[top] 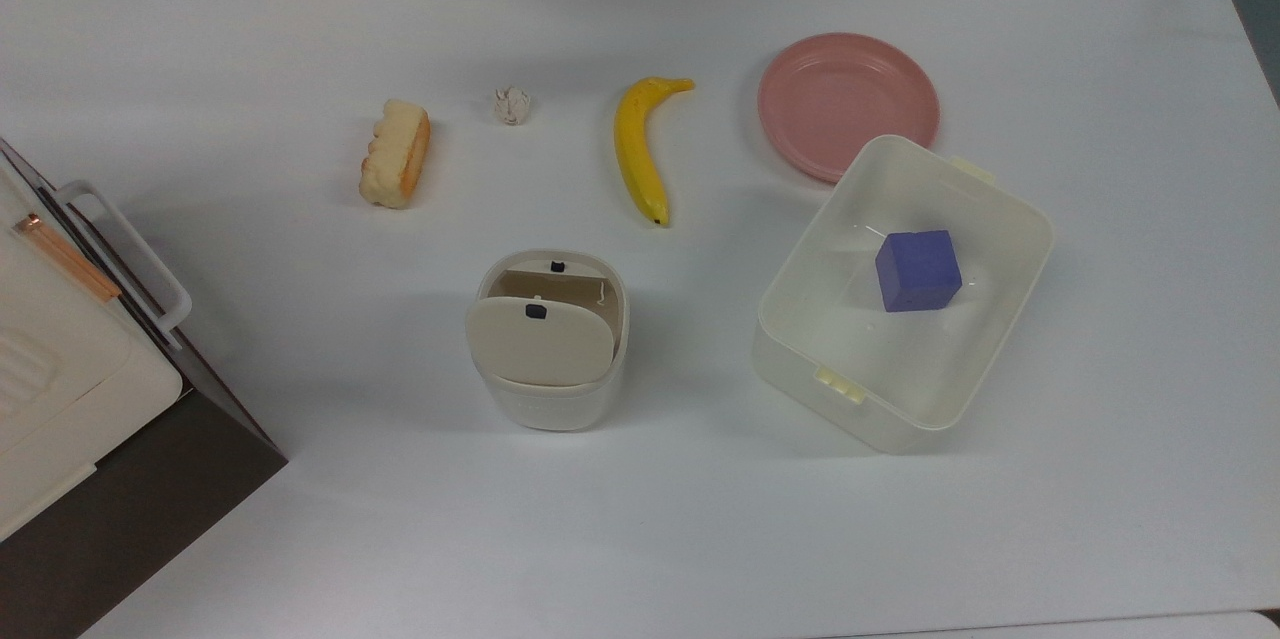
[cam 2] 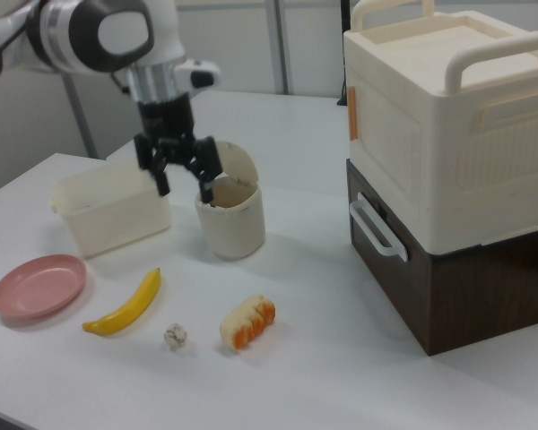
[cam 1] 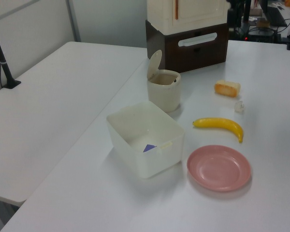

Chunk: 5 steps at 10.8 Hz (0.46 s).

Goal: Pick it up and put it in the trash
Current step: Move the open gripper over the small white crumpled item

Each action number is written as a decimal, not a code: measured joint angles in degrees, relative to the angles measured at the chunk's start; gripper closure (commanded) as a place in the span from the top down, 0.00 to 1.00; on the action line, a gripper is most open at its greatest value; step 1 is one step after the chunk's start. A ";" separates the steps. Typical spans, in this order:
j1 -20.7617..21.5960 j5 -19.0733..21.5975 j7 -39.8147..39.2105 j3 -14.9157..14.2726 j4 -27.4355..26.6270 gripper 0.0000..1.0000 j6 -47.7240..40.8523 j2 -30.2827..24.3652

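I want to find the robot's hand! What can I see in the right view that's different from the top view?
The right view brings the gripper, fingers open, hanging above the table in front of the bin. The top view brings the purple cube lying inside the tub. Both share the paper ball between the banana and the bread, plus the pink plate.
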 measured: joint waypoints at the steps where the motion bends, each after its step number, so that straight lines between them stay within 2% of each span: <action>1: 1.23 -2.30 0.01 1.40 -2.29 0.98 -0.02 0.24; 5: 5.10 -5.66 0.02 2.60 -7.36 0.98 -0.06 3.73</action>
